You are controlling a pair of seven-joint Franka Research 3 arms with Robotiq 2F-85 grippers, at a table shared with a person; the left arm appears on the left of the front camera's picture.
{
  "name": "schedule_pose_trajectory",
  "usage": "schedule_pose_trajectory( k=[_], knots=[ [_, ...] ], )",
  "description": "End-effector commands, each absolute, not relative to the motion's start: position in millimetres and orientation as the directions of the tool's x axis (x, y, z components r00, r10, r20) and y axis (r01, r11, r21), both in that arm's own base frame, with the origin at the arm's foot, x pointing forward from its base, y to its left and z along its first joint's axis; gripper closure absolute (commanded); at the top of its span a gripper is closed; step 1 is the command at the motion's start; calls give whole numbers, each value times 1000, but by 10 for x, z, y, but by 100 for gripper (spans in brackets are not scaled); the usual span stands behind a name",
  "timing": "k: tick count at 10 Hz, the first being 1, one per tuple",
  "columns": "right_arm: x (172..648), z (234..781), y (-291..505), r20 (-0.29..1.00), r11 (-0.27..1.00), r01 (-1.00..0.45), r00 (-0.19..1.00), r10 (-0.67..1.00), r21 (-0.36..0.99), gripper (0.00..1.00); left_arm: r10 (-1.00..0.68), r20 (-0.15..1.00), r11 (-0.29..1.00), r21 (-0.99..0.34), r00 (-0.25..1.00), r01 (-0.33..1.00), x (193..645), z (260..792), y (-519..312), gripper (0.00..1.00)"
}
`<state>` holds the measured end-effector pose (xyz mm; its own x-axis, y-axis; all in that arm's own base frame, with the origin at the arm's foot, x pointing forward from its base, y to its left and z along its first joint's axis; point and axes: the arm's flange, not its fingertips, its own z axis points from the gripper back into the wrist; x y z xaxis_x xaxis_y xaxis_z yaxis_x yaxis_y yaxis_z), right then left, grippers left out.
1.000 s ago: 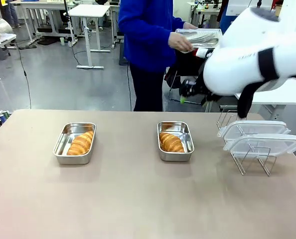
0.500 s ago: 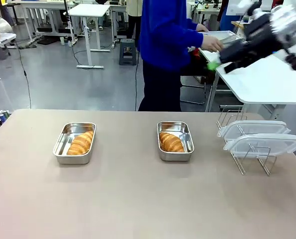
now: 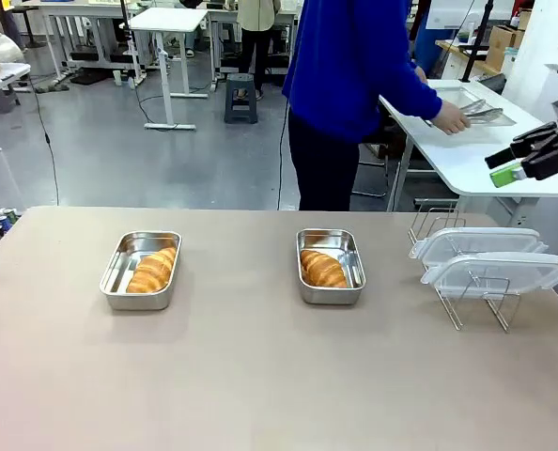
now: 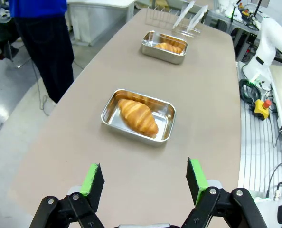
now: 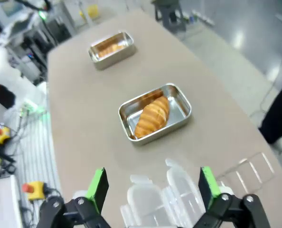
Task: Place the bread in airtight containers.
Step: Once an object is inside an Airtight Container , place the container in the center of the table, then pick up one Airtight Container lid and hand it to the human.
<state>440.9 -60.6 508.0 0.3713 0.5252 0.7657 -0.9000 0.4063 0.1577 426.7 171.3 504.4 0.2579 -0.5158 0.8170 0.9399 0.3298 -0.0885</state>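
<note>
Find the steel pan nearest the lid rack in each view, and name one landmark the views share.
Front view: the pan, holding a croissant, sits right of centre on the table, left of the lid rack.
Left wrist view: top centre, the farther pan, just before the lid rack.
Right wrist view: mid-frame, just above the lid rack.
Shared landmark: the lid rack beside it.

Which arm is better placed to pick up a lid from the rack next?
Probably right. Its open tool hovers above the lids, while the left tool faces the pan at the table's other end.
</note>
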Motion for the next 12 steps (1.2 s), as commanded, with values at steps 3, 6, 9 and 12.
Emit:
schedule_pose_trajectory(
  k=[3,6,9,12],
  knots=[
    [4363,4926,-665,837,358,-923,307,453,144,0,-524,815,314,-83,245,946,4251,5049,1711,9],
    [4350,4946,-701,809,385,-912,331,487,142,0,-524,815,314,-83,245,946,4251,5049,1711,9],
    [4350,4946,-701,809,385,-912,331,487,142,0,-524,815,314,-83,245,946,4251,5049,1711,9],
    [4350,4946,-701,809,385,-912,331,487,142,0,-524,815,314,-83,245,946,4251,5049,1711,9]
  ],
)
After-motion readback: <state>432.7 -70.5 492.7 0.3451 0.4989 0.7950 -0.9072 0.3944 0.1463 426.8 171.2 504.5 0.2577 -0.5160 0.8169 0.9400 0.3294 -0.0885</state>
